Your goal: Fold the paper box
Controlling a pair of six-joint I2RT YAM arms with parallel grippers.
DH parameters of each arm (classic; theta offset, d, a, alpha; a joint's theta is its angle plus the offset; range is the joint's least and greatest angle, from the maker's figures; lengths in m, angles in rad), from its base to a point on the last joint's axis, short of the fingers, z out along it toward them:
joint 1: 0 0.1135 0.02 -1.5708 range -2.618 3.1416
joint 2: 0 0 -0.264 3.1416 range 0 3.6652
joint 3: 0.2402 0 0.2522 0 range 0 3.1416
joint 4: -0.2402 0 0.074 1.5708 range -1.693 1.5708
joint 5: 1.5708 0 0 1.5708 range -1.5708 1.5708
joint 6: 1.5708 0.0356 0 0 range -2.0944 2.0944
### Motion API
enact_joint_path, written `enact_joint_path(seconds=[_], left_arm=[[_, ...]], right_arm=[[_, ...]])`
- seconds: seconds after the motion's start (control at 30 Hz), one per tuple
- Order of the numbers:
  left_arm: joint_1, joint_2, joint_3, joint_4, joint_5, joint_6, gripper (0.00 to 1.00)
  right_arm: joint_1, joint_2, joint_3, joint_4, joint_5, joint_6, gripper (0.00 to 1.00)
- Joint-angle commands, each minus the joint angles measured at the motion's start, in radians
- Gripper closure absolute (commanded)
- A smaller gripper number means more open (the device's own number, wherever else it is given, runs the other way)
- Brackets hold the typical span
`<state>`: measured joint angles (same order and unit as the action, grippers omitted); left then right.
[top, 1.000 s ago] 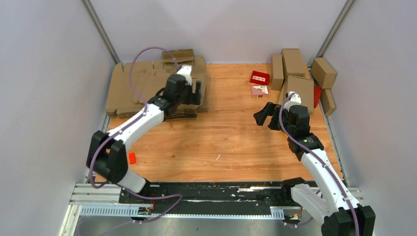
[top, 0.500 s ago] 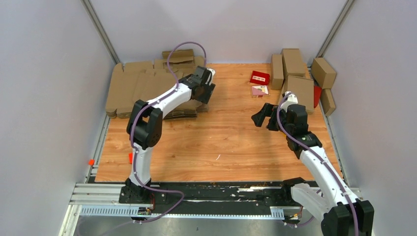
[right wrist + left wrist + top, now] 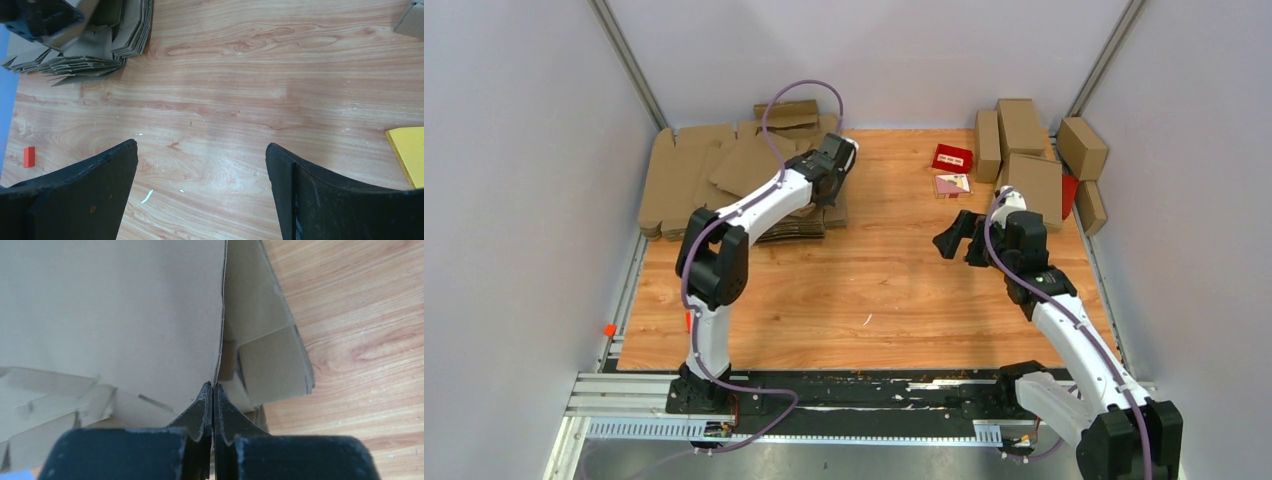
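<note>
On the wooden worktop [image 3: 874,290], a pile of flat cardboard [image 3: 669,185] sits far left. The paper box [image 3: 115,315], a flat sheet, lies on top, its edge apparently pinched in the left tool [image 3: 214,386], whose fingers are pressed together. The right tool [image 3: 201,146] hangs spread wide over the wood.

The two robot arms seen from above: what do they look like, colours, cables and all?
Both the left arm and the right arm have white tube-like links joined by chunky black joints. A thin purple cable runs along each arm, looping free in places. The left gripper and the right gripper each end in two matt black fingers that taper towards the tip.
</note>
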<state>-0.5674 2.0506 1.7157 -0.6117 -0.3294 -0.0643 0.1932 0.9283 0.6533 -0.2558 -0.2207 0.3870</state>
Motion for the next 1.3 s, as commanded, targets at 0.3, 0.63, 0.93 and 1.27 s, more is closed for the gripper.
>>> enact_joint_path(seconds=[0.3, 0.63, 0.93, 1.27], left_arm=[[-0.066, -0.436, -0.106, 0.061, 0.064, -0.011, 1.0], [-0.237, -0.484, -0.295, 0.165, 0.493, -0.285, 0.94], [-0.292, -0.428, -0.54, 0.521, 0.577, -0.489, 0.78], [-0.259, -0.54, -0.524, 0.332, 0.44, -0.351, 0.18]], right_arm=[[-0.003, 0.031, 0.06, 0.002, -0.064, 0.007, 0.01], [-0.003, 0.019, 0.129, -0.213, 0.208, 0.11, 0.0], [-0.004, -0.023, 0.104, -0.374, 0.471, 0.21, 0.0], [-0.004, -0.066, 0.033, -0.346, 0.378, 0.205, 0.0]])
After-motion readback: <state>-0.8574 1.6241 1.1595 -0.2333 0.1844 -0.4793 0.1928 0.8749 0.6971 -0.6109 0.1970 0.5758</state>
